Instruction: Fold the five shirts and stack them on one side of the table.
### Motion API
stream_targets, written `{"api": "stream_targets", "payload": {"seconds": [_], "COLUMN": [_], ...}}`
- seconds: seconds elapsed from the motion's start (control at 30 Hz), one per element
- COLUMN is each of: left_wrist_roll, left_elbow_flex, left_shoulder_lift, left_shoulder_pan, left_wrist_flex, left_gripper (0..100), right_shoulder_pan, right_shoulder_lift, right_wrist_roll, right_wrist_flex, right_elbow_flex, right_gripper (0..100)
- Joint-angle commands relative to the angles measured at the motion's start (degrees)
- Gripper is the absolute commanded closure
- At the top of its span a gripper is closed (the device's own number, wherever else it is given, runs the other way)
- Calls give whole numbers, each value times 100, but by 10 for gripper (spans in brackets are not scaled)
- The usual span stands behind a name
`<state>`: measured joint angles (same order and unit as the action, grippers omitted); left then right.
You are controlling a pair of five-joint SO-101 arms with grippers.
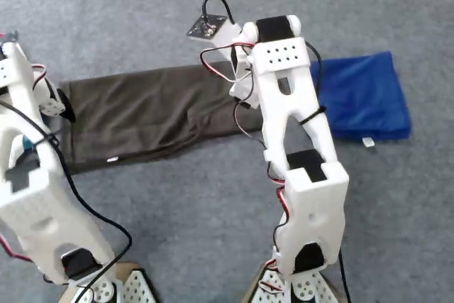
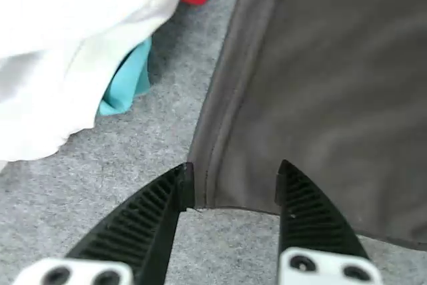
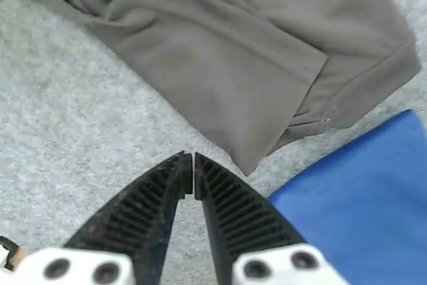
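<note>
Left fingers [image 2: 153, 218] apart, brown shirt [image 1: 142, 115] partly behind arm [image 1: 291, 104]

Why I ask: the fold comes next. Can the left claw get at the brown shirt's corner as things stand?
Probably yes: the left claw is open, its tips either side of a corner of the brown shirt, with nothing else between.

A grey table [image 1: 177, 196] carries a brown shirt [image 1: 149, 115] left of centre, with a folded blue shirt [image 1: 362, 94] just beside it on the right.
</note>
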<state>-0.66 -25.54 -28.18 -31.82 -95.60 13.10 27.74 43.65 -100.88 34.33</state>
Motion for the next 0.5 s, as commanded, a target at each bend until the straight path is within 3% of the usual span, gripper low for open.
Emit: {"api": "stream_targets", "payload": {"seconds": [0.0,0.17,0.47], "left_wrist_roll": [132,633,765], "left_elbow_flex": [-1218,-2141,-2273], "left_shoulder_lift": [-721,-1618,-2567], "left_shoulder_pan": [-242,-356,22], "left_wrist_flex": [-290,-475,-448], "left_gripper": [772,772,776], "right_shoulder_pan": [-44,-26,114], "right_shoulder_lift": [-382,-365,-374], "right_wrist_roll": [-70,-70,-70], "right_wrist_flex": [-26,-26,-26], "right_elbow_flex": [-101,-163,-136], "right_gripper": [985,985,985]}}
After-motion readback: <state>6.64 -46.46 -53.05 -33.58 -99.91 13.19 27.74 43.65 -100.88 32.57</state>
